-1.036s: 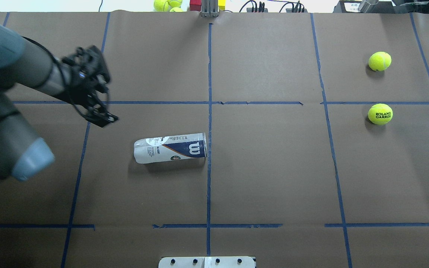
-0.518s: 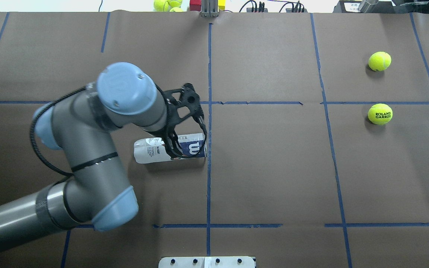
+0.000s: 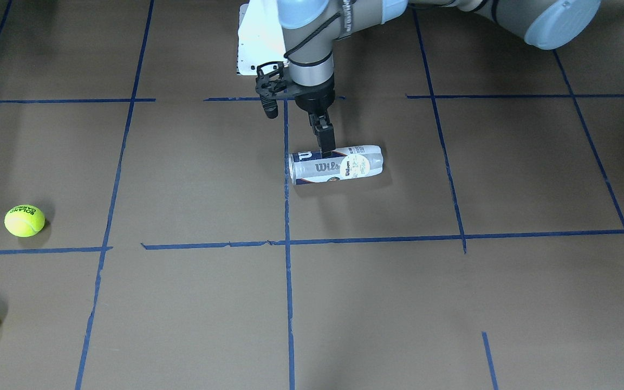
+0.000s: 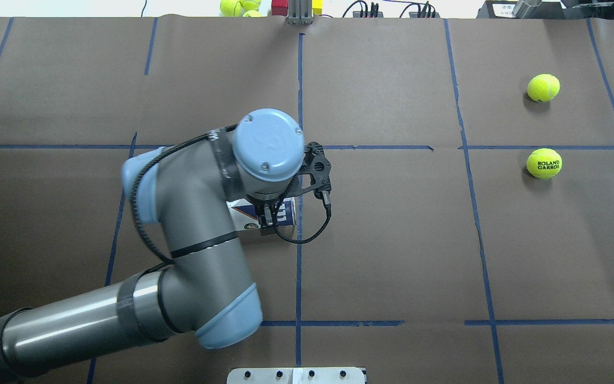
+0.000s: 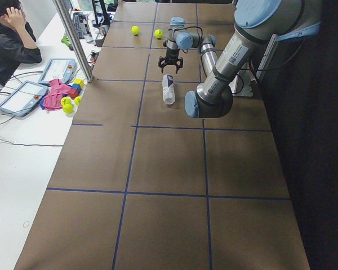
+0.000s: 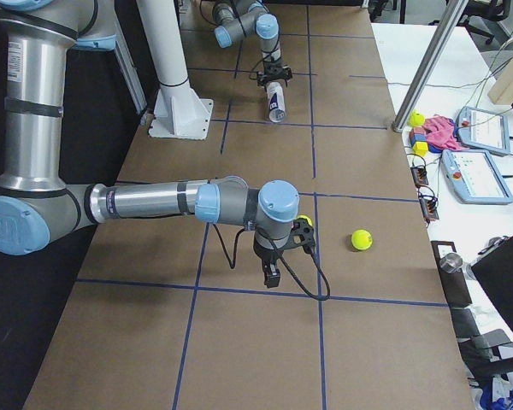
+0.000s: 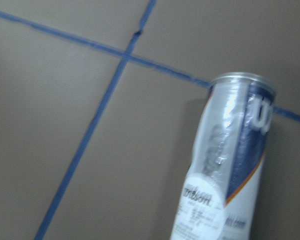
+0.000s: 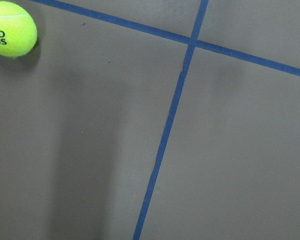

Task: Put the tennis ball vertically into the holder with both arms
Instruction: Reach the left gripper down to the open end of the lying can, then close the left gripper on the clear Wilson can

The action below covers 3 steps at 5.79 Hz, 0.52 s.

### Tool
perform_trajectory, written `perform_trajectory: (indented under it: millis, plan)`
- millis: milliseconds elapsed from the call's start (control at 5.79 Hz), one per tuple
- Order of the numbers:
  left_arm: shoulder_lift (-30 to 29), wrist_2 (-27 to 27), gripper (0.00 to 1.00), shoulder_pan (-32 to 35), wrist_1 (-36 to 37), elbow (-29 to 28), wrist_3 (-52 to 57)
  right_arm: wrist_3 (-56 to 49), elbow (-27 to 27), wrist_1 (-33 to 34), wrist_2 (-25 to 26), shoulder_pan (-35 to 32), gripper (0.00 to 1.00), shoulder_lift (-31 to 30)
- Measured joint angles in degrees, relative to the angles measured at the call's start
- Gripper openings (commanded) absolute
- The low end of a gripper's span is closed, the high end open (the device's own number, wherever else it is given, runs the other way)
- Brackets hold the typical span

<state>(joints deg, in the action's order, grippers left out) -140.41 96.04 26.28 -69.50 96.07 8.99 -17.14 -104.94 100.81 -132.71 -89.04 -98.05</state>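
The holder, a clear can with a navy and white Wilson label, lies on its side near the table's middle. It also shows in the left wrist view, and in the overhead view my left arm hides most of it. My left gripper points down over the can's rim end, fingers spread and empty. Two tennis balls lie on the right: a Roland Garros one and a plain one. My right gripper hangs above the paper near them. I cannot tell whether it is open.
Blue tape lines grid the brown paper. The white pedestal base stands at the robot's side. More balls and coloured blocks lie beyond the far edge. A seated person and tablets are at the side bench.
My left arm has swung in from the table's left to right over the holder, and its gripper has turned downward. The holder and both balls have not moved.
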Motion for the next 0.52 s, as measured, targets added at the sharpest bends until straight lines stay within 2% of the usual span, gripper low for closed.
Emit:
perform_trajectory:
  millis: [173, 518]
  plan:
    - [-2.4, -0.9, 1.0, -0.8, 0.8, -3.9, 0.5, 0.0, 0.0, 0.0, 0.0, 0.0, 1.0, 0.0]
    - [-4.2, -1.2, 1.0, -1.5, 0.6, -8.3, 0.5, 0.0, 0.0, 0.0, 0.0, 0.0, 1.0, 0.1]
